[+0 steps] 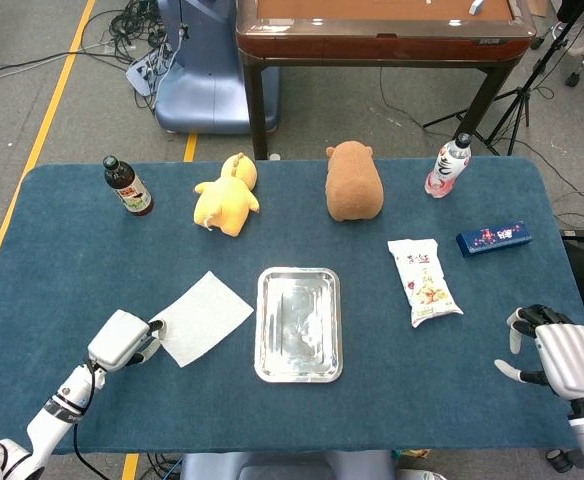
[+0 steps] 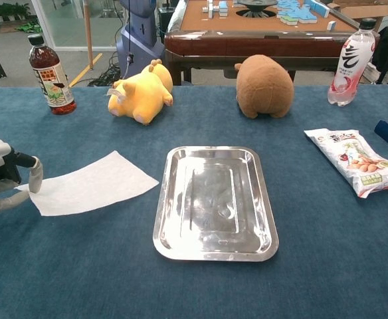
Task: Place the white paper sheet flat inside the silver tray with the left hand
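- White paper sheet (image 2: 91,184): thin, rectangular, on the blue felt-like bench (image 1: 72,270) just left of the tray, near-left corner raised.
- Left hand (image 2: 0,174): pale ribbed shell, fingers pinching that raised corner.
- Silver tray (image 1: 299,375): shiny, rectangular, rounded corners, dimpled floor, holding nothing.
- Right hand (image 1: 557,353): fingers spread, gripping nothing, near the bench's right edge.
- Behind: yellow plush toy (image 1: 227,197), brown plush toy (image 1: 353,181), both soft and rounded.

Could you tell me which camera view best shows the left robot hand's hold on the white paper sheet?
The chest view: the left robot hand pinches the white paper sheet's near corner, seen from the side. The head view shows the same hold from above, smaller.
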`<state>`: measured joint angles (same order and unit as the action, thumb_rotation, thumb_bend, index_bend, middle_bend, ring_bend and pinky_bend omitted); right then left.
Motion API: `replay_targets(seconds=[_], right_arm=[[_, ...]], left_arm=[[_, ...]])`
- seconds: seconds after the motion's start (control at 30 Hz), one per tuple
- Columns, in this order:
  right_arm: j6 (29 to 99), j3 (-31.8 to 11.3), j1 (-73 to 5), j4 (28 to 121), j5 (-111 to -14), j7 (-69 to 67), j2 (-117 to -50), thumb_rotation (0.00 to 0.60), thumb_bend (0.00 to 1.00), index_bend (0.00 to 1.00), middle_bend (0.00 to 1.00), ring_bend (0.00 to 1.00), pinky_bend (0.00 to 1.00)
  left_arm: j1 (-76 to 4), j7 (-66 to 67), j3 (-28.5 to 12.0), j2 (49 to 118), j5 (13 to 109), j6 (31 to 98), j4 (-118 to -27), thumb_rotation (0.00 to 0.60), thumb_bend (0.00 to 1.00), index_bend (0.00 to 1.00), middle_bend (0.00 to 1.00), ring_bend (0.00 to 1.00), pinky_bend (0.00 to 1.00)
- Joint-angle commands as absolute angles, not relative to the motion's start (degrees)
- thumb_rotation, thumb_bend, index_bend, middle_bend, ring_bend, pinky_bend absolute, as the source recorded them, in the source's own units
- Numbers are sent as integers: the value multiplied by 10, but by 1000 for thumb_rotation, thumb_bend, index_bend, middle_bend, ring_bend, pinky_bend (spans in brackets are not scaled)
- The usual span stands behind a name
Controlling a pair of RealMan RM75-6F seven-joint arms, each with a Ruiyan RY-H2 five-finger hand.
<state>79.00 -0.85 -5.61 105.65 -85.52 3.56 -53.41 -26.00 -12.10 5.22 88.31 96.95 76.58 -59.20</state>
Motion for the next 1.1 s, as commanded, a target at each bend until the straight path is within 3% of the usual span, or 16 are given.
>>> replay_targets(seconds=[0.03,0.4,0.77,1.1], right_arm=[[790,-8,-56,1057,-856,35,-534,600,105,678,409,265,360],[793,-9,-55,1059,-857,36,-532,600,105,678,409,264,360],[797,-10,-53,1061,-858,36,-531,600,105,678,409,264,361],[795,-10,-54,1062,-856,37,-531,600,105,678,409,264,360]], left_arm=[[-256,-125,49,873,967,772,-611,600,442,649,1000,1000,1000],[-247,-129,38,853,961,791,-670,600,458,736,1000,1000,1000],[-218,-107,12,845,930,825,-760,600,621,798,1000,1000,1000],[-212,-15,-20,827,859,787,-874,600,669,821,1000,1000,1000]])
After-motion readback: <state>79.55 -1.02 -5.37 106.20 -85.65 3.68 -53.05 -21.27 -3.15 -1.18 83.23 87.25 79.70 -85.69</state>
